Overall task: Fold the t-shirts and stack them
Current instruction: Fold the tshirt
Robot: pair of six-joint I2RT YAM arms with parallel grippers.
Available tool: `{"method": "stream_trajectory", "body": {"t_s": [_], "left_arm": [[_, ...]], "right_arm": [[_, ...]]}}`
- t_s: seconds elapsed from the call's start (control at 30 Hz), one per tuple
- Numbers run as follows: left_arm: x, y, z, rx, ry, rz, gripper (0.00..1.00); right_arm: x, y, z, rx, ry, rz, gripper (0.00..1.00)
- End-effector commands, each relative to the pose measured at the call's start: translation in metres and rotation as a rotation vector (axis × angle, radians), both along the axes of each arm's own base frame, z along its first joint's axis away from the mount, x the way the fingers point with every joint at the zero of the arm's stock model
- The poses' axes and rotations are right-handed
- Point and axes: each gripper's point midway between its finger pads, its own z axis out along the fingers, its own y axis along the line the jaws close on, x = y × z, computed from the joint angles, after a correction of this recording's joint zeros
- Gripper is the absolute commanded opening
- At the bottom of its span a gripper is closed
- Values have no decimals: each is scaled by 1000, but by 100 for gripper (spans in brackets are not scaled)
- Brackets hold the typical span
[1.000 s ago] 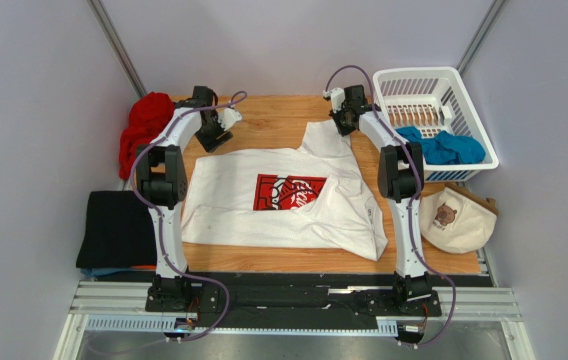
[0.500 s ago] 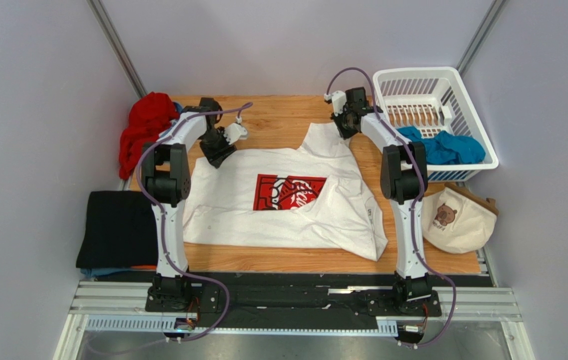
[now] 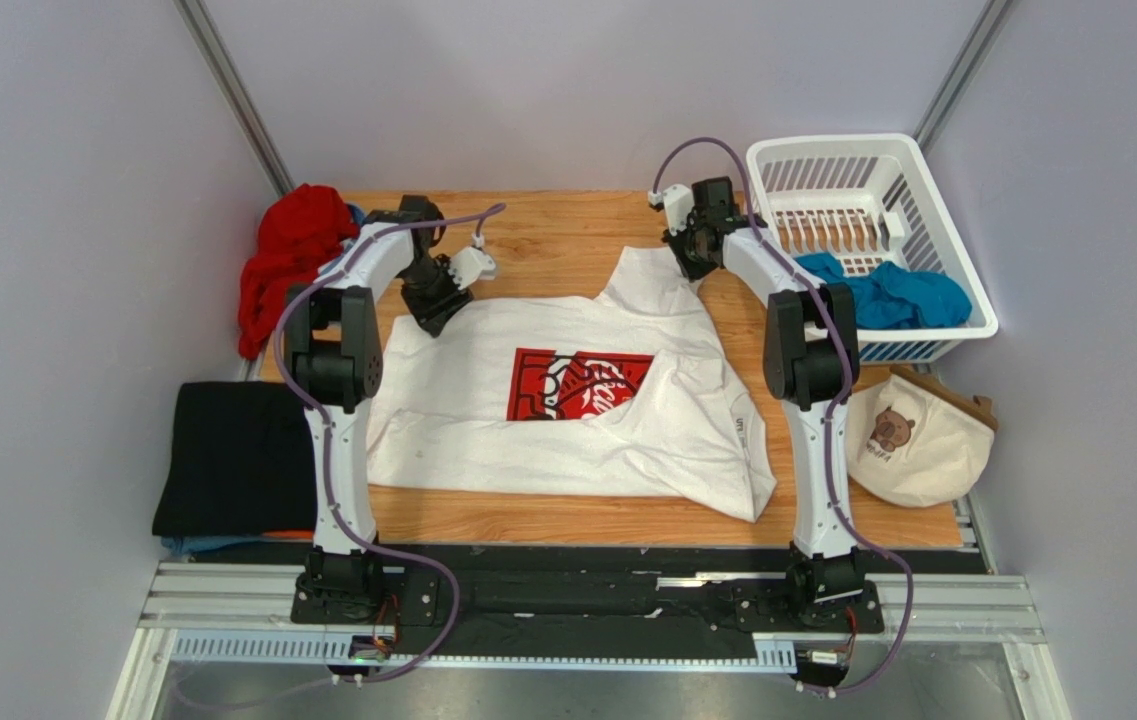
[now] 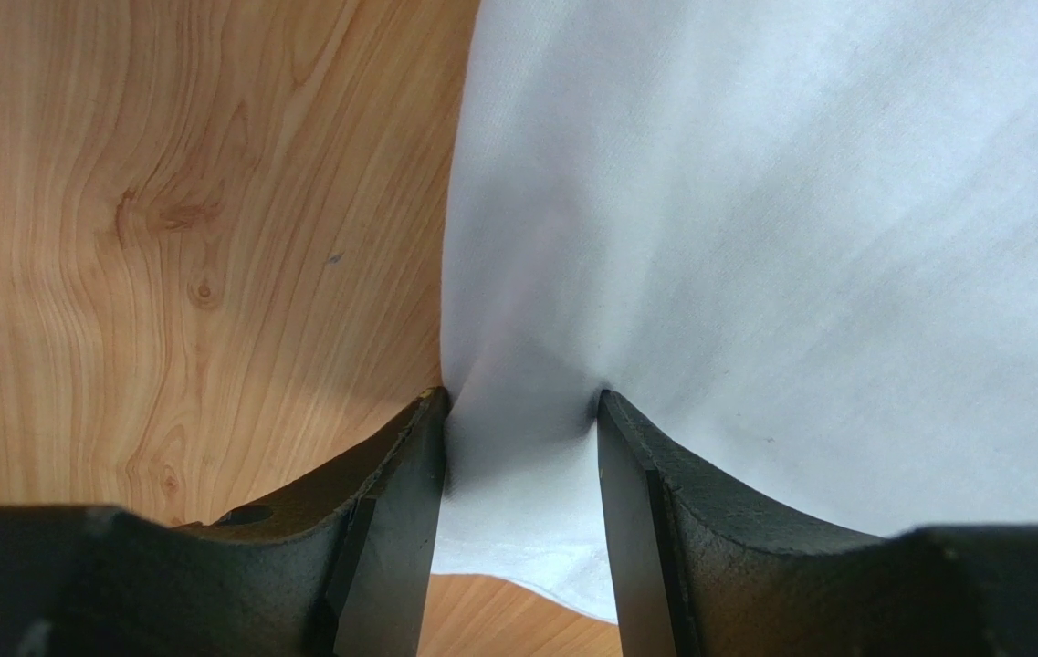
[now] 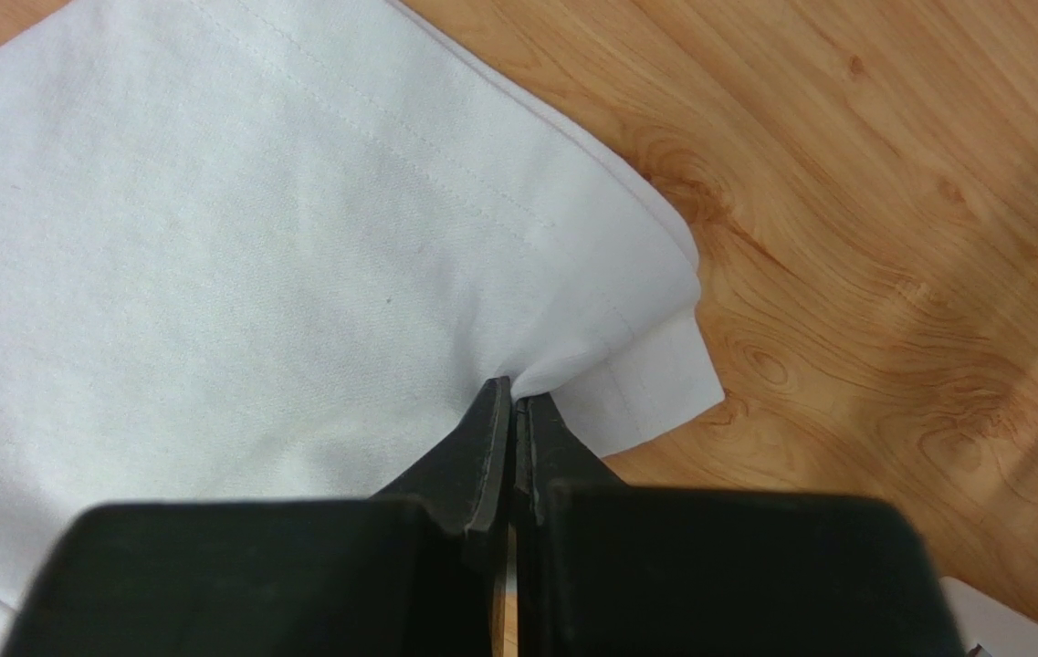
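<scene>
White t-shirt [image 3: 574,435] with red print lies spread flat mid-table, one flap reaching toward the far edge. Left gripper [image 4: 521,411] at the shirt's far-left corner: jaws part open, tips pressed onto the cloth edge, a pucker of fabric between them, not clamped. Right gripper [image 5: 512,397] near the far edge, right of centre: jaws closed tight on the flap's hem corner. Teal t-shirt [image 3: 890,293] sits in the white basket [image 3: 845,158], far-right corner
</scene>
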Motion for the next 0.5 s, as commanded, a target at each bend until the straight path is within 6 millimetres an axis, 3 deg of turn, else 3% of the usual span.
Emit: {"method": "stream_trajectory", "body": {"t_s": [0.0,0.37,0.47], "left_arm": [[1,-7,35,-43,-51,-40,53],[11,-7,46,-39,-90,-40,53],[14,-6,46,-34,-96,-36,45]], "right_arm": [[-22,-10,-12,-46,83,-4,0],[-28,-10,-19,-60,105,-1,0],[-29,-10,-19,-63,106,1,0]]}}
